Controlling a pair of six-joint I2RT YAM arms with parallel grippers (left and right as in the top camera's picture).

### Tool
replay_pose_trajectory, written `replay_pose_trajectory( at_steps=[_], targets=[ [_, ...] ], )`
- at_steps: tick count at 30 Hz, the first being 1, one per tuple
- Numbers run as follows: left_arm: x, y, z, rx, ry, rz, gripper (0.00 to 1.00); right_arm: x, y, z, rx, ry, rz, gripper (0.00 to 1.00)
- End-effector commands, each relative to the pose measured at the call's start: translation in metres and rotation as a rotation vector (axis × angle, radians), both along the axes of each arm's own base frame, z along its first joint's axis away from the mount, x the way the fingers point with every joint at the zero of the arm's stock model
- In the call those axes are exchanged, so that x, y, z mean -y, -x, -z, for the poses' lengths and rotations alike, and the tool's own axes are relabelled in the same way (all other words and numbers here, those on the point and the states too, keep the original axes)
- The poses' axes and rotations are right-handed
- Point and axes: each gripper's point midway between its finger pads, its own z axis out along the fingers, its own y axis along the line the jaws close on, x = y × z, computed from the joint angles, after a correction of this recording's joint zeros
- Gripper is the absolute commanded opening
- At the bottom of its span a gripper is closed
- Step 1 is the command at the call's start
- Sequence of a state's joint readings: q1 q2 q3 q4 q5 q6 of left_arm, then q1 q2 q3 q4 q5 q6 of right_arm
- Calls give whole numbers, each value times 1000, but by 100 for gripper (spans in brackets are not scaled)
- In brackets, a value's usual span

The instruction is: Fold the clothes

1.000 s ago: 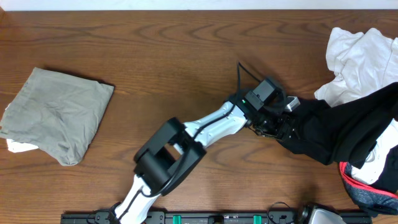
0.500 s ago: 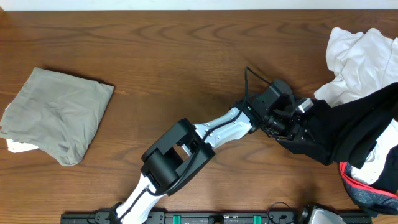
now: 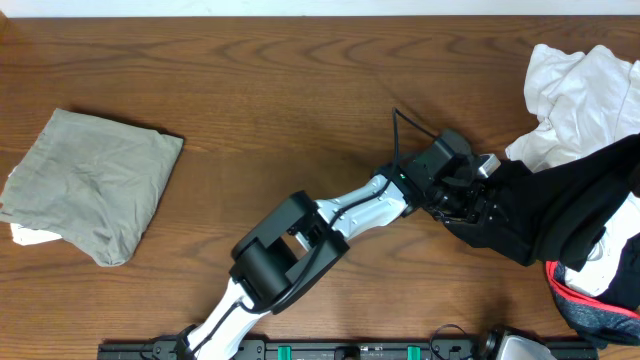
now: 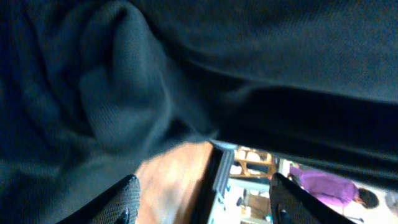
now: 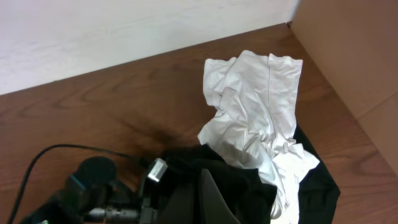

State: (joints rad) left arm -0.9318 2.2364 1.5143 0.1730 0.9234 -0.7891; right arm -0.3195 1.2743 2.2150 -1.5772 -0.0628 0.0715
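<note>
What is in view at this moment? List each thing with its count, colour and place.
table: one, brown wood, under everything
khaki garment: one, khaki, folded flat at the table's left
white cloth edge: one, white, peeking from under the khaki garment's near-left corner
white garment: one, white, crumpled at the far right
black shirt: one, black, bunched at the right, partly over the white garment
red and grey garment: one, grey with red trim, near-right edge, against the black shirt
left arm: one, white and black, stretched across to the black shirt
left hand: one, black, fingers spread open at the black shirt's edge
right hand: one, dark grey, shut, above the pile at the right
</note>
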Motion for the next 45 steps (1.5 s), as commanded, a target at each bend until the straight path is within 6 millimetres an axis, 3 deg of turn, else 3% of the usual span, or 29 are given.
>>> replay_pose_trajectory(
  at_steps=[1, 7, 12, 23, 29, 36, 42, 45],
  targets=[
    [6, -9, 30, -6, -37, -55, 67, 1, 3, -4, 16, -7, 14, 1],
    [13, -22, 45, 12, -35, -123, 66, 0, 3, -4, 15, -8, 14, 1],
    [18, -26, 36, 9, 2, -137, 50, -2, 3, -4, 17, -16, 2, 1],
    [35, -19, -29, -34, 236, -61, 6, -2, 3, -4, 17, -15, 3, 1],
    [32, -18, -31, -38, 233, -44, 6, -2, 3, -4, 17, -16, 3, 1],
    [24, -6, 11, -13, 81, -23, 8, -2, 3, -4, 18, -15, 3, 1],
    [24, -10, 24, 23, 27, -66, 41, -2, 2, -4, 19, -15, 3, 1],
    [24, -11, 29, 35, 8, -82, 44, -2, 2, -5, 20, -14, 3, 1]
  ],
)
